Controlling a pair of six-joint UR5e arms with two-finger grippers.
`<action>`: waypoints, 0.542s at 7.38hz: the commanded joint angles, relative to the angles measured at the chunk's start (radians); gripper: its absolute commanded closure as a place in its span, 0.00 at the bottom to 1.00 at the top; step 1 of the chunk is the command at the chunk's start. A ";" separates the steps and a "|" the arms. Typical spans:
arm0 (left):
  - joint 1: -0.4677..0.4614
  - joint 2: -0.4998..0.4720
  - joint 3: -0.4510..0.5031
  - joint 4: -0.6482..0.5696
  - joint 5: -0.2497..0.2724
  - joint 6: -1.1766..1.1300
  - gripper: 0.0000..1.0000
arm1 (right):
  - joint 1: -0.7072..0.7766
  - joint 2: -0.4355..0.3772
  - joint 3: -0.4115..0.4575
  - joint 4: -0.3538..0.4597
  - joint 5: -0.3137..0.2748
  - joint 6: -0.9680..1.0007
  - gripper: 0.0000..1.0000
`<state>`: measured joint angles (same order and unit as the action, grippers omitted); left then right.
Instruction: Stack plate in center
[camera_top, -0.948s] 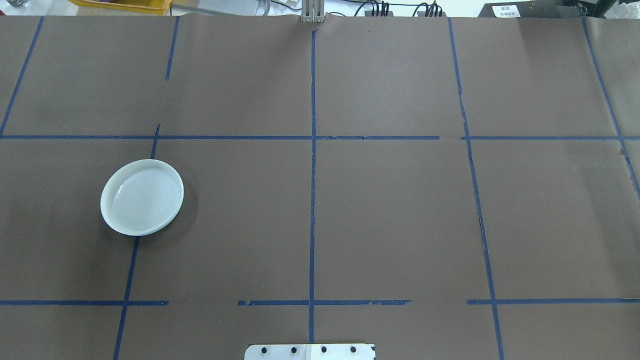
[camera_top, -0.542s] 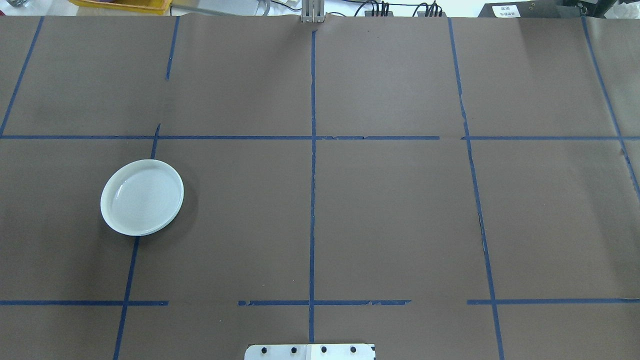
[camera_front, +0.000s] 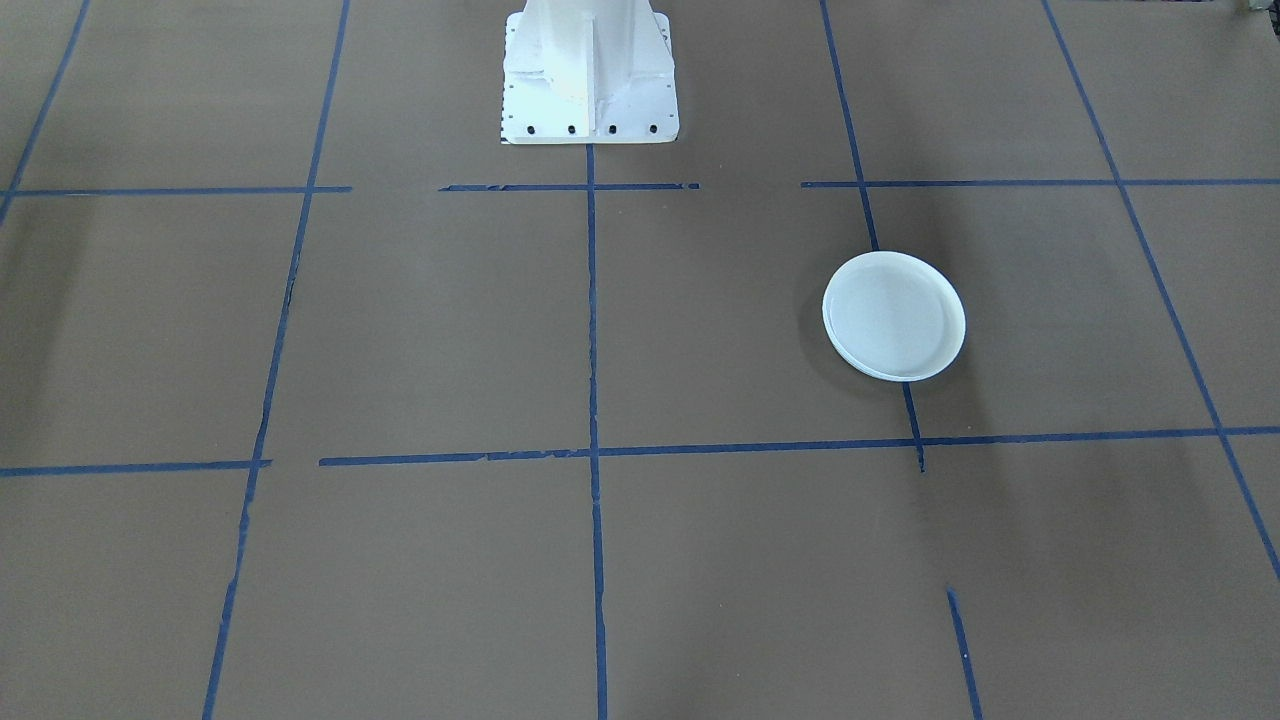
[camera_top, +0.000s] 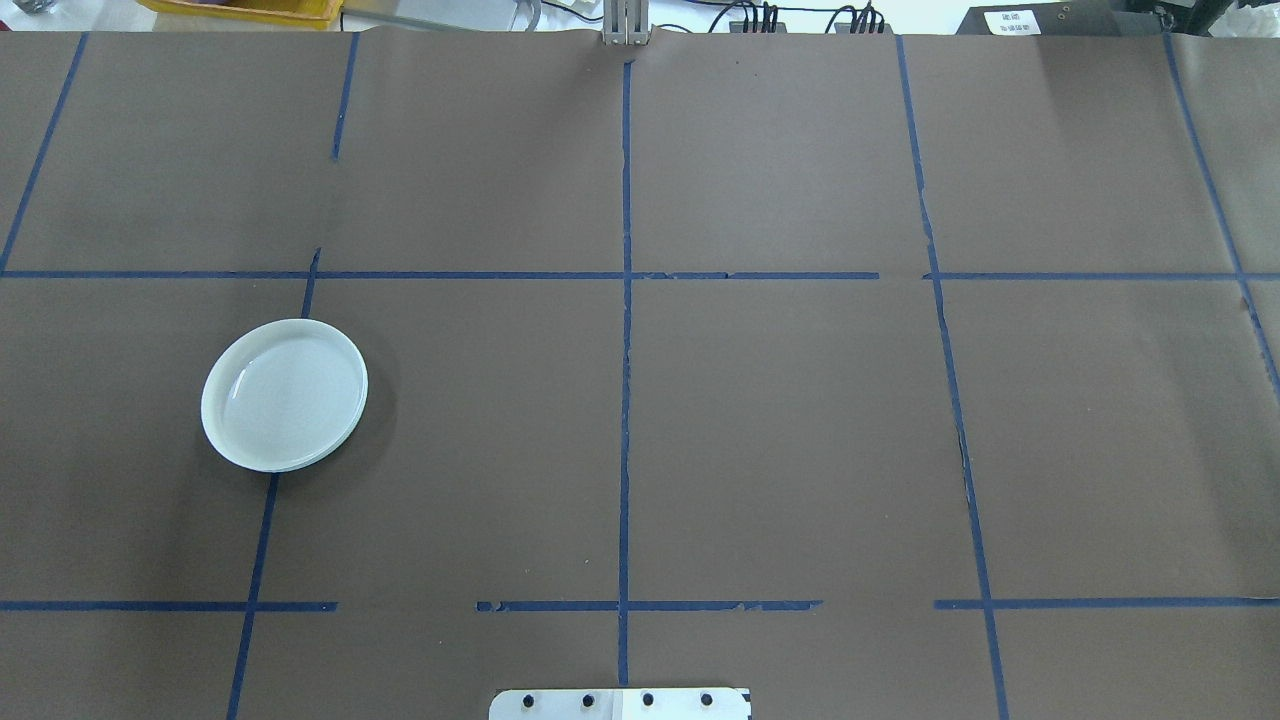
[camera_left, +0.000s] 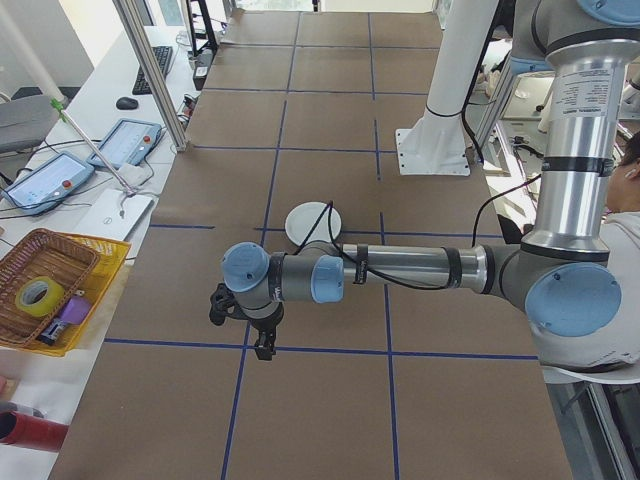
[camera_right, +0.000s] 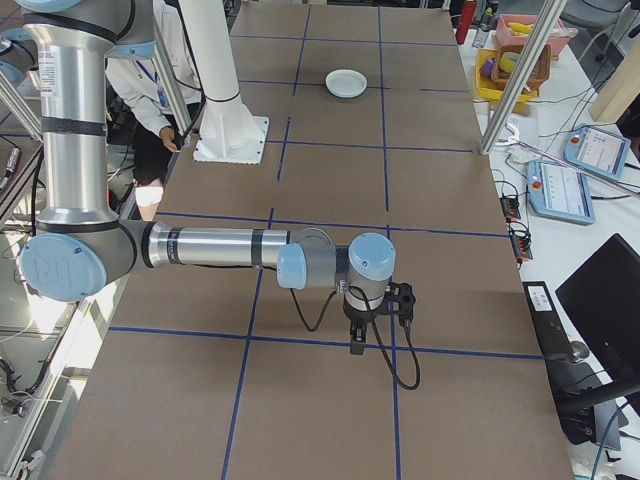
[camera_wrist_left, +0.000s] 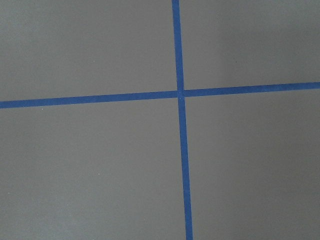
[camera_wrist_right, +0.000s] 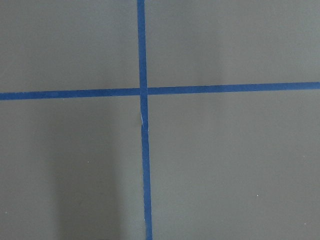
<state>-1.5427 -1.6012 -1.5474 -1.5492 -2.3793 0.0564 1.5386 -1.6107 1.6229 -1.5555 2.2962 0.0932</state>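
Table cover (camera_top: 800, 420): matt brown paper-like sheet, gridded with blue tape (camera_top: 625, 400), edges frayed in places. Plate (camera_top: 284, 395): smooth, glossy, pale, with a highlight along its rim. Arm tubes (camera_left: 400, 268): brushed metal; joint caps (camera_left: 245, 267): matt blue plastic.

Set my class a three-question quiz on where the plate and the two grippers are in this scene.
1. True or false: the plate lies over a blue tape line.
2. The plate is on the robot's: A left, B right, C exact middle.
3. Does the left gripper or the right gripper touch the plate?
Key: 1 true; 2 A; 3 no, both hang apart from it.
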 joint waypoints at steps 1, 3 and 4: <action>0.001 0.003 0.001 0.000 0.000 -0.001 0.00 | 0.000 0.000 0.000 0.000 0.000 0.000 0.00; 0.000 0.004 0.001 0.000 0.000 -0.006 0.00 | 0.000 0.000 0.000 0.000 0.000 -0.001 0.00; 0.000 0.004 0.001 0.000 0.000 -0.007 0.00 | 0.000 0.000 0.000 0.000 -0.001 0.000 0.00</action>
<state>-1.5429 -1.5976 -1.5463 -1.5493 -2.3792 0.0513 1.5386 -1.6107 1.6229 -1.5555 2.2957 0.0930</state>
